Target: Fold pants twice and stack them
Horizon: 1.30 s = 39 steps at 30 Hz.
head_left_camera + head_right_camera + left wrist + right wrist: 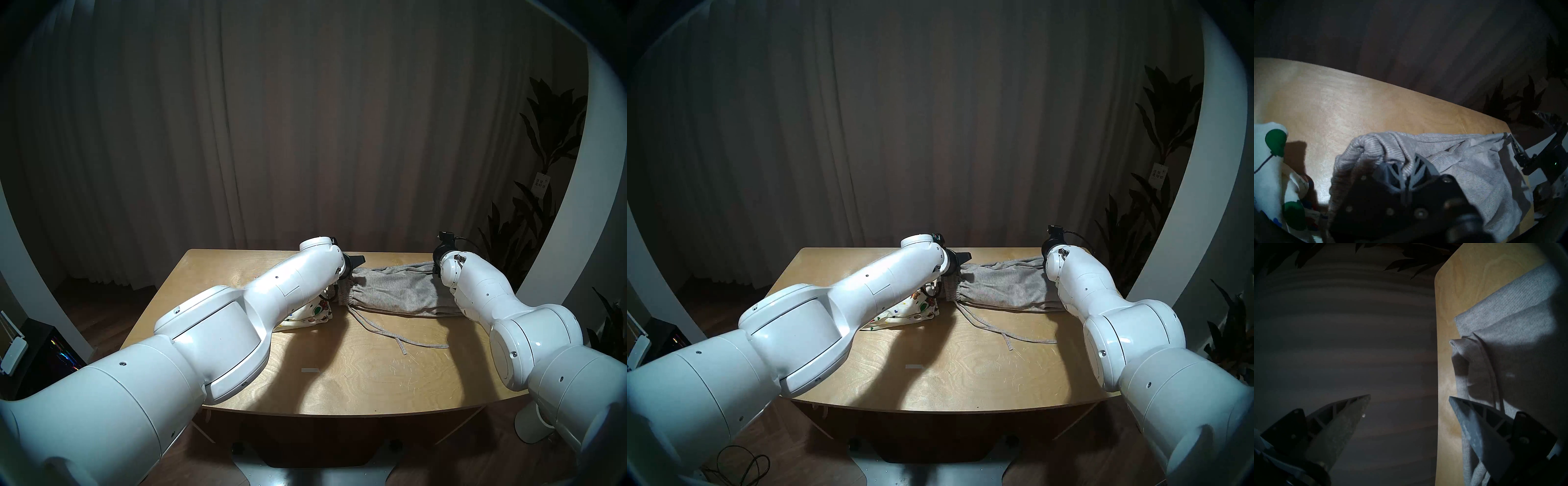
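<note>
The grey shorts (400,292) lie lengthwise across the back right of the table (339,373), with the waistband to the left and the drawstring (400,336) trailing toward the front. My left gripper (1407,162) is shut on the bunched waistband of the grey shorts (1474,161). My right gripper (1409,396) is open at the leg end of the grey shorts (1508,310). One finger is over the cloth and the other is past the table's back edge. The cream printed shorts (312,315) lie crumpled under my left forearm, partly hidden.
A small strip of grey tape (310,370) is stuck on the table's front middle. A dark plant (543,135) stands beyond the right edge, and a curtain hangs behind the table. The cream printed shorts (1271,161) lie just left of my left gripper.
</note>
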{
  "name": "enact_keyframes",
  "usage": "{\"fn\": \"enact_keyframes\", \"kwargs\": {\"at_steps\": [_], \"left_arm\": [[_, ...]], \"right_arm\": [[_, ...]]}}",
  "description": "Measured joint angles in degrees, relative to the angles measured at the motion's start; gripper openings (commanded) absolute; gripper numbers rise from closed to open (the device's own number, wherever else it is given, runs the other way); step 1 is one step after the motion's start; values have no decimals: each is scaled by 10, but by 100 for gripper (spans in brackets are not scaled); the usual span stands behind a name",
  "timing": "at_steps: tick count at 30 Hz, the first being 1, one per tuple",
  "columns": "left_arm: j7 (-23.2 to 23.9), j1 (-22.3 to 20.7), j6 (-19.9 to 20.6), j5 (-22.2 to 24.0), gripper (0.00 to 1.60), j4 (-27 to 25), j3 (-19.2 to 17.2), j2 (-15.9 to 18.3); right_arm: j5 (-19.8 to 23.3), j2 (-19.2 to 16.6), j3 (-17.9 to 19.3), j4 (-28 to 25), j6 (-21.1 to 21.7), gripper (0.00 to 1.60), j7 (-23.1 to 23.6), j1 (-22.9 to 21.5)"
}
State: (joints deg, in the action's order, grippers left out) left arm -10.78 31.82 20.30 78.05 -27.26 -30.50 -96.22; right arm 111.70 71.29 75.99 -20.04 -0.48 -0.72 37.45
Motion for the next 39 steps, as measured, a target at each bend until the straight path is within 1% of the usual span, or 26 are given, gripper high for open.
{"fn": "enact_keyframes", "kwargs": {"at_steps": [3,4,5,9,11,13,15,16,18,19,21,22,25,31,35,39], "left_arm": [[25,13,-5,-9,0,-23,11,14],[34,19,-7,-12,13,-32,13,21],[39,24,-10,-13,160,-39,14,26],[49,38,-26,-17,160,-57,12,53],[51,42,-42,-20,160,-69,5,71],[51,43,-48,-21,160,-74,3,77],[51,44,-65,-23,160,-89,-4,95],[51,45,-80,-24,160,-103,-11,109],[53,47,-96,-25,160,-118,-18,122],[56,48,-114,-27,160,-135,-23,134],[58,49,-122,-28,160,-143,-26,140],[64,50,-137,-32,160,-159,-28,148],[70,50,-150,-37,160,-175,-28,155],[88,52,-186,-51,160,-226,-28,167],[94,59,-201,-54,160,-259,-29,175],[95,75,-212,-55,160,-295,-31,184]], "right_arm": [[2,-1,1,1,3,160,5,0],[2,-1,2,1,4,160,6,0],[3,-1,2,2,4,160,7,0],[5,-3,4,2,8,160,11,1],[6,-4,5,3,10,160,14,2],[6,-4,5,3,11,160,15,3],[7,-5,5,3,13,160,17,4],[7,-5,5,3,15,160,19,5],[8,-5,5,3,17,160,21,7],[8,-5,5,3,19,160,23,8],[8,-5,5,3,21,160,24,9],[8,-5,5,3,22,160,26,10],[8,-6,6,3,24,160,28,11],[10,-7,8,3,30,160,34,17],[12,-7,10,0,36,160,38,21],[16,-7,13,-8,45,160,44,26]]}}
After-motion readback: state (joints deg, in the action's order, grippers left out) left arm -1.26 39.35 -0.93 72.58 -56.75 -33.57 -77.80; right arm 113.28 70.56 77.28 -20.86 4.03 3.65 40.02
